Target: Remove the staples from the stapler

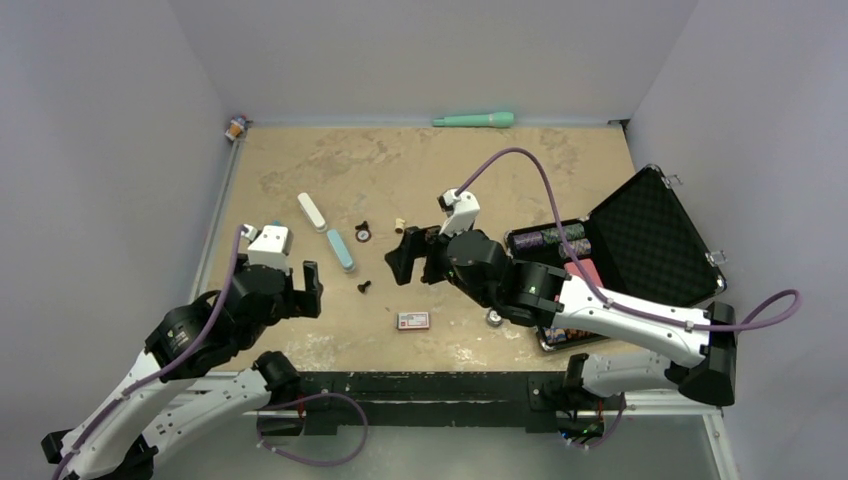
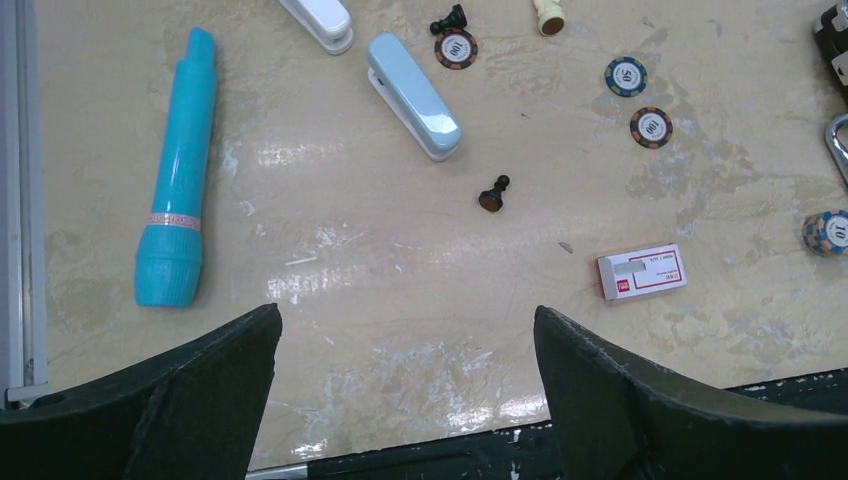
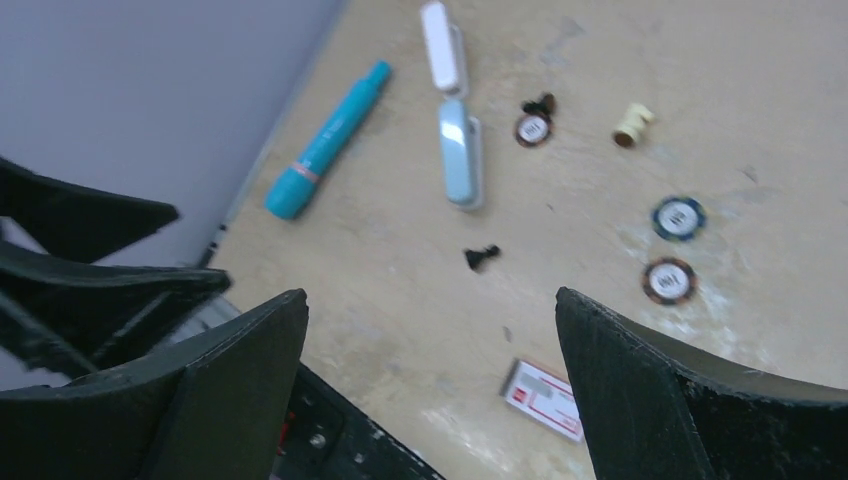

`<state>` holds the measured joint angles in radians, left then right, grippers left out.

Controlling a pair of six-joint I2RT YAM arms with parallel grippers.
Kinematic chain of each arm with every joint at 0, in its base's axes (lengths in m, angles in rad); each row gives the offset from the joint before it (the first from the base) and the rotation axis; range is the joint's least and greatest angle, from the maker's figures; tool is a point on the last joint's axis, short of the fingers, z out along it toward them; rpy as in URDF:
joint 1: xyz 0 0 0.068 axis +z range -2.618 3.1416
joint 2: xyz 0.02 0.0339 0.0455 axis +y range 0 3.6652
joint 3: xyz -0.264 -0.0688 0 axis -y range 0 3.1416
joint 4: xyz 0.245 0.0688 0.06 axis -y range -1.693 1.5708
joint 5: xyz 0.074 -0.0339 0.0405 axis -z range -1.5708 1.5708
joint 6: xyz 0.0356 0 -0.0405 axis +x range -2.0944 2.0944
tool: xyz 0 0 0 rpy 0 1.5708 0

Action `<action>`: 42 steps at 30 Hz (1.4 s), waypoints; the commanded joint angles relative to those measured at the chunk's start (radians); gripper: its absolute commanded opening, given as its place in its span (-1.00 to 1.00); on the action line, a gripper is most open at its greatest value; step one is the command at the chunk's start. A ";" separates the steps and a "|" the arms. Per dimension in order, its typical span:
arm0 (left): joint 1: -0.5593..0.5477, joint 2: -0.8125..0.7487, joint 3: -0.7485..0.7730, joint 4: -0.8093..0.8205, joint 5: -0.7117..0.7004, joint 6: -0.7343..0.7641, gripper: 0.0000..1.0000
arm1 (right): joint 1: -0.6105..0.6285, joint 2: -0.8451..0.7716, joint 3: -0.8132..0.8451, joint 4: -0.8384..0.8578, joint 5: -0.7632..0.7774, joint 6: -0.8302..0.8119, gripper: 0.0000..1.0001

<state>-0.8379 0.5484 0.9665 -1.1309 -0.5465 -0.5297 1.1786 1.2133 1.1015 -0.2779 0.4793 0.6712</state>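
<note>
Tabletop: one beige, scuffed surface that fills the middle of the top view.
Case: one black case at the right of the top view, with its foam lid open and rows of chips inside.
Left tool: the two fingers are spread wide, with nothing between them; it hangs above bare tabletop at the lower left of the top view.
Right tool: the two fingers are also spread wide and hold nothing; it is in the middle of the top view.
Cylinders: two. One teal cylinder lies at the left of the left wrist view; one green cylinder lies at the top edge of the tabletop.
Staplers: two, both lying closed. The white stapler is at the top of the left wrist view, and the light blue stapler is just below and to the right of it.
Labelled box: one, small, red and white, at the lower right.
Poker chips: three single ones lie flat; a stack of more shows at the right edge.
Chess pieces: two black and one cream.
Staples: one tiny grey sliver on the bare tabletop, between the lower black piece and the labelled box, apart from both staplers; it is too small to count.
</note>
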 commanded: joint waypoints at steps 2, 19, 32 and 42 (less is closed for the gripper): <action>0.002 -0.027 -0.014 0.024 -0.030 0.022 1.00 | 0.003 -0.035 -0.009 0.410 -0.002 -0.097 0.97; 0.003 -0.018 -0.017 0.032 -0.021 0.029 1.00 | -0.433 -0.128 -0.018 0.223 -0.139 -0.430 0.97; 0.003 0.005 -0.018 0.033 -0.016 0.033 1.00 | -0.800 -0.175 -0.185 0.330 -0.469 -0.411 0.97; 0.003 0.012 -0.015 0.031 -0.019 0.030 1.00 | -0.799 -0.303 -0.368 0.400 -0.683 -0.321 0.97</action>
<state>-0.8379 0.5571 0.9512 -1.1229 -0.5541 -0.5190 0.3794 0.9665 0.7368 0.0456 -0.1169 0.3252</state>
